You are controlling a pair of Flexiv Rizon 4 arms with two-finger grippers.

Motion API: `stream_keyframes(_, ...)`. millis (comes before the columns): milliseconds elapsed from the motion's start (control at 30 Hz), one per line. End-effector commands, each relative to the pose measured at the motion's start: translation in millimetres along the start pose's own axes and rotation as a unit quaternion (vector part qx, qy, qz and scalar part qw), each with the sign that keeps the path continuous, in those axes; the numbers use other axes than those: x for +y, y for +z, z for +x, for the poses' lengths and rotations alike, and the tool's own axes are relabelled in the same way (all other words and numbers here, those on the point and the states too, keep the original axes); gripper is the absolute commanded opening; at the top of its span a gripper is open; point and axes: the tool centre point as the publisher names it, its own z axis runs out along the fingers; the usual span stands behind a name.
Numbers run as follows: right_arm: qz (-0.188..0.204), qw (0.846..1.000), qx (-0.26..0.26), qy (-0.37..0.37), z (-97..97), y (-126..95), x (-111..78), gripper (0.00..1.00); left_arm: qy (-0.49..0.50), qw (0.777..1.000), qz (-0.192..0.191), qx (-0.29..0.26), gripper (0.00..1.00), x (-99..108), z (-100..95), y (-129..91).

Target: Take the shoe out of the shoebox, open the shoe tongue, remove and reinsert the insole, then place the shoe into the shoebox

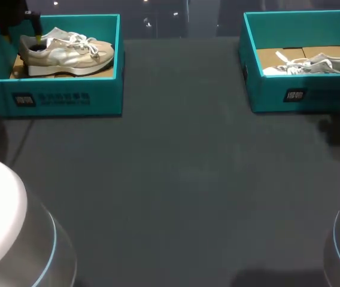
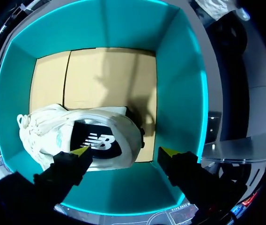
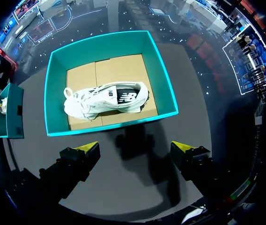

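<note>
- Left gripper [image 2: 123, 151] is spread wide over the far-left shoebox [image 2: 180, 93], one tip parked at the opening of the shoe [image 2: 105, 124] inside, nothing pinched.
- Right gripper [image 3: 137, 146] is spread wide too, empty, near the far-right shoebox [image 3: 155, 70].

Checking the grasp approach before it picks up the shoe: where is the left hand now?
At the far left of the table, the left hand is open over the heel end of the beige shoe lying in the left teal shoebox.
</note>
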Motion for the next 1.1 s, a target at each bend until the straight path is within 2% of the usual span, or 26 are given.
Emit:
stream_keyframes(33,0.000,1.000,0.000,0.000,-0.2,0,-0.7,1.00,0.003,1.000,0.003,0.002,0.89,-2,-0.6,5)
stream_keyframes(333,0.000,1.000,0.000,0.000,-0.2,0,-0.7,1.00,0.002,1.000,0.021,0.005,0.87,-12,-4.3,23)
stream_keyframes(867,0.000,1.000,0.000,0.000,-0.2,0,-0.7,1.00,-0.012,0.999,0.025,0.019,0.69,-14,-1.3,44)
stream_keyframes(1100,0.000,1.000,0.000,0.000,-0.2,0,-0.7,1.00,-0.014,0.999,0.026,0.025,0.72,-13,-0.4,52)
